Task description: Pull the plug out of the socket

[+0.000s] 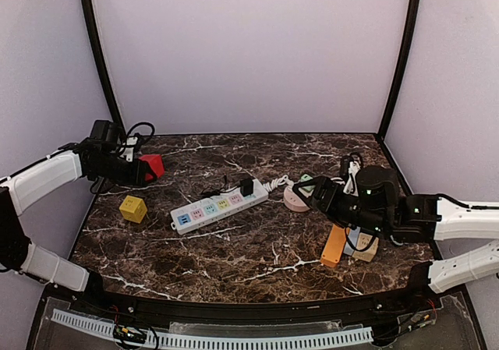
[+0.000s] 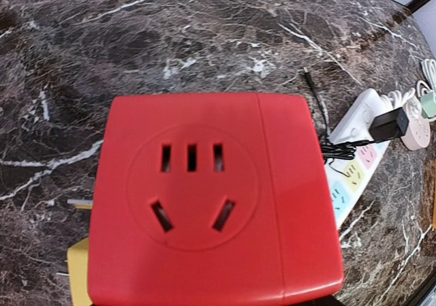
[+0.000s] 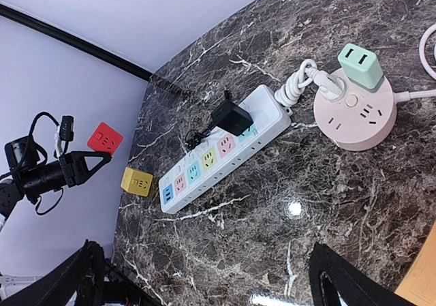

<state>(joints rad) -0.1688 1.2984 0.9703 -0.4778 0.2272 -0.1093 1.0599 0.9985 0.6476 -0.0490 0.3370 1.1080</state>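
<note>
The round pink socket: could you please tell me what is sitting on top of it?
A mint-green plug stands on the round pink socket, at one edge. A button and empty outlet slots show beside it. The plug's pins are covered.

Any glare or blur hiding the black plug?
Right wrist: one small glare spot on the marble, clear of the black plug, which looks sharp. Left wrist: red socket cube fills most of the frame. Top external: even light, plug small.

Left claw (image 1: 143, 168) clamped, held aloft; right claw (image 3: 204, 272) spread wide.
</note>
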